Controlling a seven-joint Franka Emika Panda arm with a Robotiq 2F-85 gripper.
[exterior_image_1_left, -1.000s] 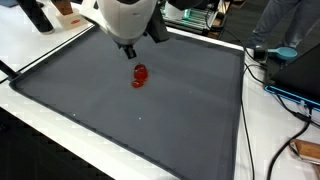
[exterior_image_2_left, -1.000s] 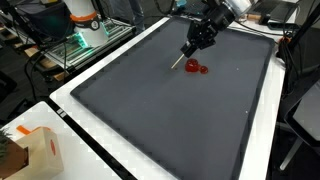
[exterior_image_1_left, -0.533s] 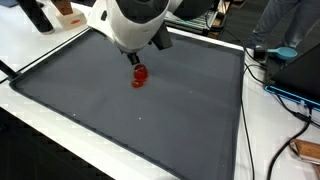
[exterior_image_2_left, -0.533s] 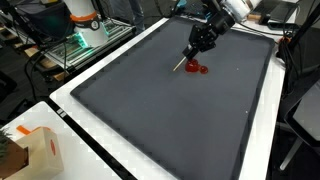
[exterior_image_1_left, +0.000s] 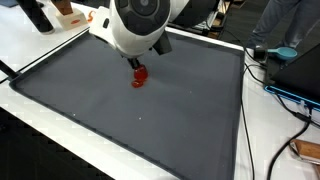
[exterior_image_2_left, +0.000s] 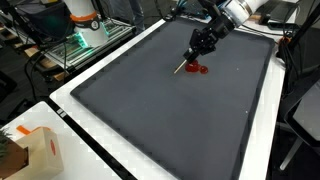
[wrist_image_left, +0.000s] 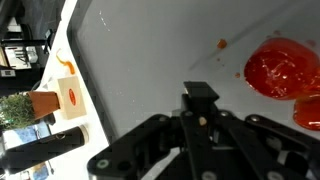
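Nearest in an exterior view, a cardboard box (exterior_image_2_left: 32, 150) is seen on the white worktop (exterior_image_2_left: 95, 145), well apart from the red blob (exterior_image_2_left: 198, 69) and off the corner of the dark grey mat (exterior_image_2_left: 150, 115) on which that blob lies. The blob is found in the far half of the mat, and it also shows in an exterior view (exterior_image_1_left: 139, 77) and as glossy red patches at the right edge of the wrist view (wrist_image_left: 280, 68). A small red speck (wrist_image_left: 222, 44) is seen on the mat just beside the blob. The hand (exterior_image_2_left: 197, 60) is held low, just beside the blob and very near it; whether it touches cannot be told. Its fingers are pressed together on a thin pale stick (exterior_image_2_left: 181, 67), which slants down from the hand to the mat just beside the blob. In the wrist view the fingers are seen converging at the middle of the hand (wrist_image_left: 200, 112). Farthest from the blob, beyond the mat, a rack with green light (exterior_image_2_left: 75, 42) is seen.
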